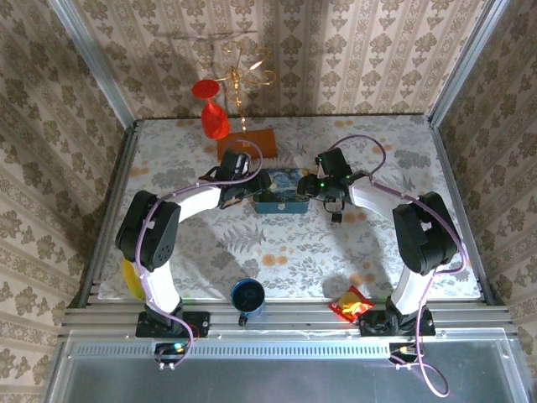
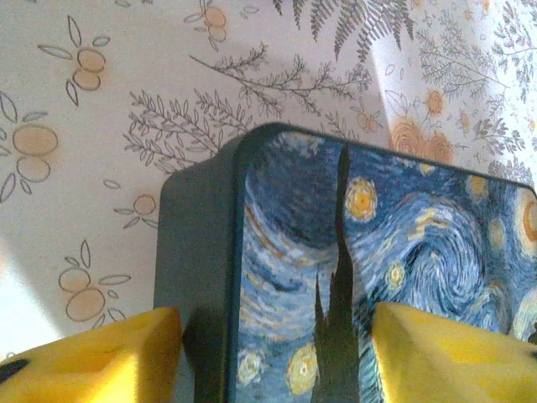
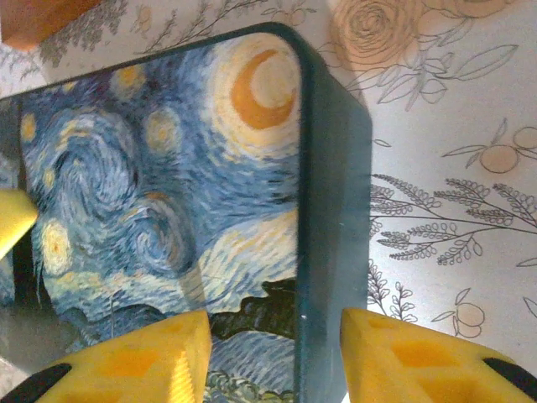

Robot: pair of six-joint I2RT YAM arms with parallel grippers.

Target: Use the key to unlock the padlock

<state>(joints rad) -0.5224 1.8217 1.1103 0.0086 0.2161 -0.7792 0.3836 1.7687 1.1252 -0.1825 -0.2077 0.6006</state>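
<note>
tiny dark padlock (image 1: 336,217) lies on the floral table (image 1: 210,252), just right of the blue tin (image 1: 282,204).

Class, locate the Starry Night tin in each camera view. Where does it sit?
Top external: Starry Night tin at centre, just above the middle.
Left wrist: lower right.
Right wrist: left and centre.
Shared landmark: the floral tablecloth beneath it.
</note>
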